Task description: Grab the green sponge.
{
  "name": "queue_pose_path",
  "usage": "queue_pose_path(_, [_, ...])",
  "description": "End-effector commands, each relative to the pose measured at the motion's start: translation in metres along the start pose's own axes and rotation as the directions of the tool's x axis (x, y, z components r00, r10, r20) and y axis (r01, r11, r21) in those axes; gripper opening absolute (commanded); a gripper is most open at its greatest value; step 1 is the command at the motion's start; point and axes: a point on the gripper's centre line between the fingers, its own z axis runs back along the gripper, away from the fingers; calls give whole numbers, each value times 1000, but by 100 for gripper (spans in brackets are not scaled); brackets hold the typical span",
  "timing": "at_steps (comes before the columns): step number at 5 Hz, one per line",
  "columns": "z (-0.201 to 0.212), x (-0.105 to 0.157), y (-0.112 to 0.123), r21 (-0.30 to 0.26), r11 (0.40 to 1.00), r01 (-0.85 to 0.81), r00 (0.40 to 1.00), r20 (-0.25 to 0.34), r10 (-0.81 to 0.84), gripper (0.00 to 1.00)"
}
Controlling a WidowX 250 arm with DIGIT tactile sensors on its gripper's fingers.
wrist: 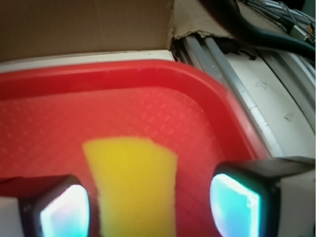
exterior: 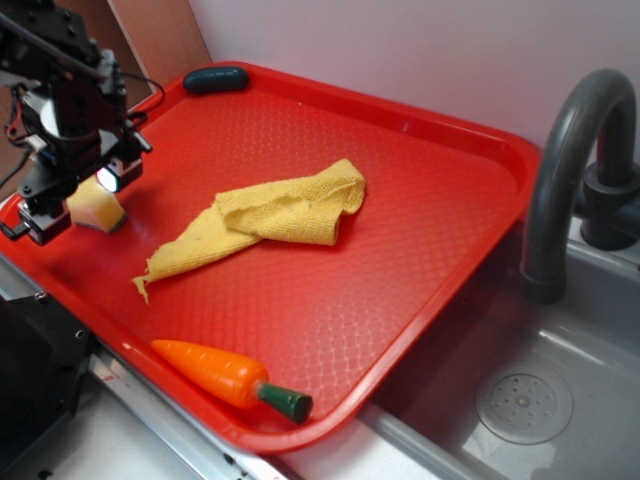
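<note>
Gripper: I have the gripper [exterior: 85, 195] low over the left edge of the red tray [exterior: 420, 200], its dark body covering most of what sits under it in the exterior view. In the wrist view the gripper [wrist: 150, 202] shows one fingertip [wrist: 64, 210] at lower left and the other at lower right.

Jaws: I read them as spread wide, one on each side of the sponge, with bare red tray visible between each fingertip and the foam. They are not clamped on anything.

Green sponge: the green sponge [exterior: 98, 205] lies on the tray floor near the left rim, just under the gripper. From the wrist camera the green sponge [wrist: 132, 185] fills the gap as a pale-yellow block; I cannot make out its green face from either view.

Tray rim: from the wrist camera the raised edge of the red tray [wrist: 217, 94] curves just beyond the sponge, close to the right fingertip.

Yellow cloth: a crumpled yellow cloth [exterior: 270, 215] lies mid-tray, well apart from the sponge.

Carrot: an orange toy carrot [exterior: 225, 375] with a green stub lies along the near rim, well clear.

Dark green piece: an oblong dark green piece [exterior: 215, 79] rests at the far corner of the tray.

Sink side: a grey faucet [exterior: 570, 160] arches over the sink [exterior: 525, 400] to the right of the tray, far from my gripper.
</note>
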Motion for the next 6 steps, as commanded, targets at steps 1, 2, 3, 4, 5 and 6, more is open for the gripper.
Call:
queue_pose_path(1, [-17,-10,2,-3,1000,-2,999,51,2,100])
queue_pose_path(2, [-18,-12,6,-21,1000,-9,998,62,11,0])
queue_pose_path(3, [-14,-14,12,-43,999,-9,998,63,12,0])
queue_pose_path(4, [7,-6,5,-84,996,-28,999,30,30,0])
queue_pose_path(5, [47,25,-21,-165,979,123,971,-185,-153,0])
queue_pose_path(6, [87,45,-40,-296,908,296,833,-386,-397,0])
